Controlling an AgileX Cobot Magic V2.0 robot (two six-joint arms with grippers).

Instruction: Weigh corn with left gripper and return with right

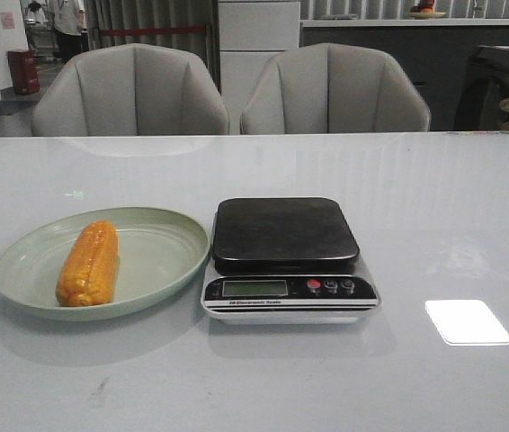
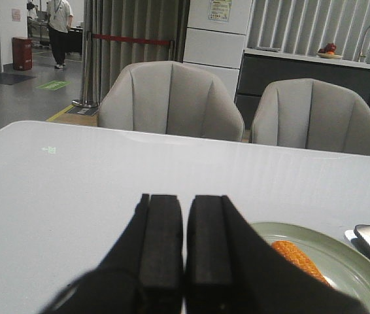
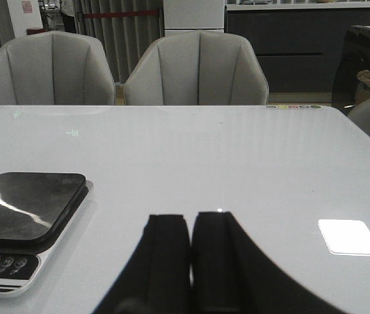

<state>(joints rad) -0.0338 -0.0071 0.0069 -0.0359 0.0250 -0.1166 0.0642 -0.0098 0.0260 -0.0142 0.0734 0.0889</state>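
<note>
Corn (image 2: 299, 260) beside closed left pincer (image 2: 185, 245)

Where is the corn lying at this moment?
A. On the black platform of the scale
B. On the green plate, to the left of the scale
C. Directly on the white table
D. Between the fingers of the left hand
B. In the front view the corn lies on the green plate, which sits left of the scale, whose black platform is bare; the left hand is shut and holds nothing.
</note>
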